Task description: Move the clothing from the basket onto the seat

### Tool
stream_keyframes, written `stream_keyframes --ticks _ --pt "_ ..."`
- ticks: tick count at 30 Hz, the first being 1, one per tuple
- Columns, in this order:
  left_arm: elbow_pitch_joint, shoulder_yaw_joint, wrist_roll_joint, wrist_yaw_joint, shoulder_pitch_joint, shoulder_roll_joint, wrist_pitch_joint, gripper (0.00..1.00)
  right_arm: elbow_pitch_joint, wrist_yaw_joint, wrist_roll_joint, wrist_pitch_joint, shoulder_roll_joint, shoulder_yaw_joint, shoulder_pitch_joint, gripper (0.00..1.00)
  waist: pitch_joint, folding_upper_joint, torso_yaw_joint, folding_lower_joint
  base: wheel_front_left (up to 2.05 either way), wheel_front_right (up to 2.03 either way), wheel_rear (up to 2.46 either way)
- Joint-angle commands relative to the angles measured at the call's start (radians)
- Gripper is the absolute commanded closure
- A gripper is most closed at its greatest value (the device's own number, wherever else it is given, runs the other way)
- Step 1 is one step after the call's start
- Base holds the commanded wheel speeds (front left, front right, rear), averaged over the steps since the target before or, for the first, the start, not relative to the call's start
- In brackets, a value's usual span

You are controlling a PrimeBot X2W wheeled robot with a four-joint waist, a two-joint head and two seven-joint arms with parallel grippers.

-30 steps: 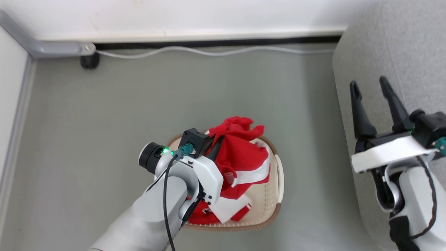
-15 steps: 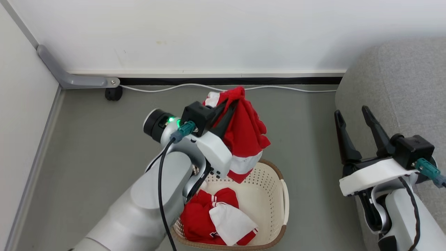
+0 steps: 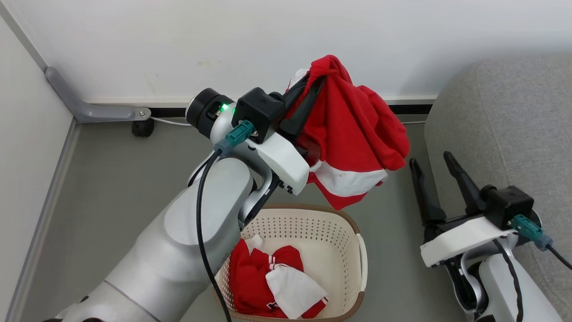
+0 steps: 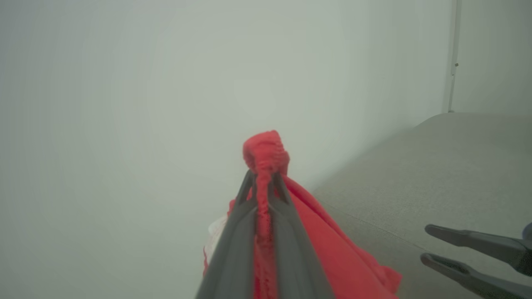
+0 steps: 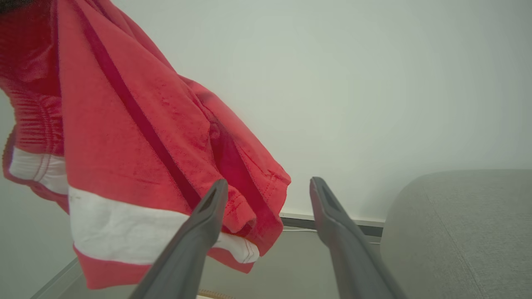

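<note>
Lifted higher, left tool (image 3: 318, 82) clamps clothing (image 3: 357, 129) clear above basket (image 3: 313, 223); right tool (image 3: 430, 158) spread, empty.

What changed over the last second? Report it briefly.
The left hand, shut on a red garment, raised it out of the basket and carried it almost straight up. The head view tilted up too. Unchanged: that grip, the right hand open and empty beside the sofa, other red-and-white garments lying in the basket.
</note>
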State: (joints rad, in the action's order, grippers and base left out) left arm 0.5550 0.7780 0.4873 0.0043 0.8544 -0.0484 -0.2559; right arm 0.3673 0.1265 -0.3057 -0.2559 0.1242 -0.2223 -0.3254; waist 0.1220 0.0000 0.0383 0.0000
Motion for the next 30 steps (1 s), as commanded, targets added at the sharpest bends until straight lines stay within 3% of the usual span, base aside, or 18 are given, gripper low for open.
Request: stream_keyframes --ticks 1,9,17,24,30 --pt "-0.027 -0.035 -0.008 -0.003 0.050 -0.020 -0.006 1.00 -0.030 0.004 0.003 -0.006 -0.002 -0.026 -0.010 0.00 0.001 0.0000 -0.001 0.0000 0.00 0.00 0.00" --pt "-0.023 -0.010 -0.031 -0.006 0.038 -0.013 -0.006 1.00 -0.120 0.004 -0.011 -0.006 0.061 -0.208 -0.085 0.00 0.015 0.0000 -0.003 0.0000 0.00 0.00 0.00" --pt "-0.037 0.008 -0.029 -0.012 0.033 -0.005 -0.006 1.00 -0.129 0.004 -0.044 -0.006 0.112 -0.319 -0.189 0.00 0.021 0.0000 0.014 0.0000 0.00 0.00 0.00" --pt "-0.062 0.032 -0.028 -0.018 0.027 -0.003 -0.006 1.00 -0.142 0.004 -0.043 -0.006 0.121 -0.354 -0.242 0.00 0.021 0.0000 0.035 0.0000 0.00 0.00 0.00" --pt "-0.089 0.068 -0.008 -0.022 0.021 -0.002 -0.006 1.00 -0.073 0.004 -0.018 -0.006 0.100 -0.363 -0.253 0.00 0.017 0.0000 0.048 0.0000 0.00 0.00 0.00"
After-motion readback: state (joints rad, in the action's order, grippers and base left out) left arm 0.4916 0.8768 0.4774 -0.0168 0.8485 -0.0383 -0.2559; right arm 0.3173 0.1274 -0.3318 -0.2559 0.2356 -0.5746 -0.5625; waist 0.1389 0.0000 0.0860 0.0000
